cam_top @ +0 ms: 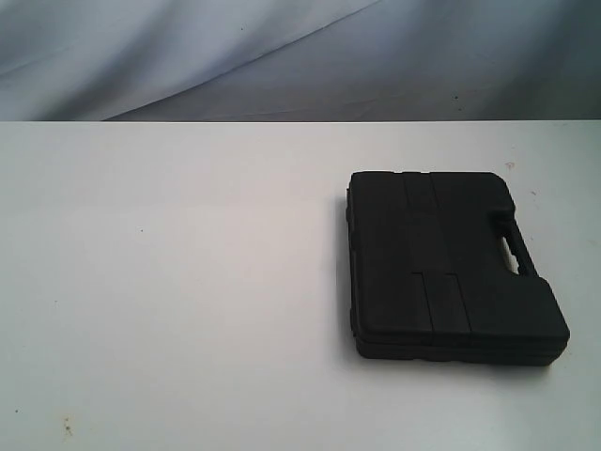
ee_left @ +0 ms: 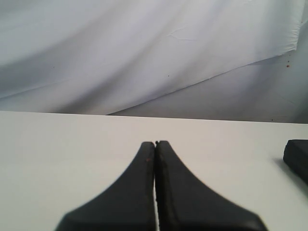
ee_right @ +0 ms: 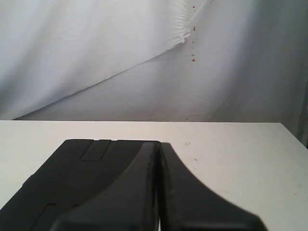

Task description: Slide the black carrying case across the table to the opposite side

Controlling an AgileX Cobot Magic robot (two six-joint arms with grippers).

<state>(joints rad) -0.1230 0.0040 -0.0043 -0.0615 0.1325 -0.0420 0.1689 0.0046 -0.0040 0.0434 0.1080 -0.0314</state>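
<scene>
The black carrying case lies flat on the white table, right of the middle, with its handle on its right edge. Neither arm shows in the exterior view. In the left wrist view my left gripper is shut with nothing in it, over bare table, and a corner of the case shows off to one side. In the right wrist view my right gripper is shut and empty, held well above the table, clear of the case.
A wrinkled white cloth backdrop hangs behind the table's far edge. The table's left half carries only small specks. Red specks mark the backdrop in the right wrist view.
</scene>
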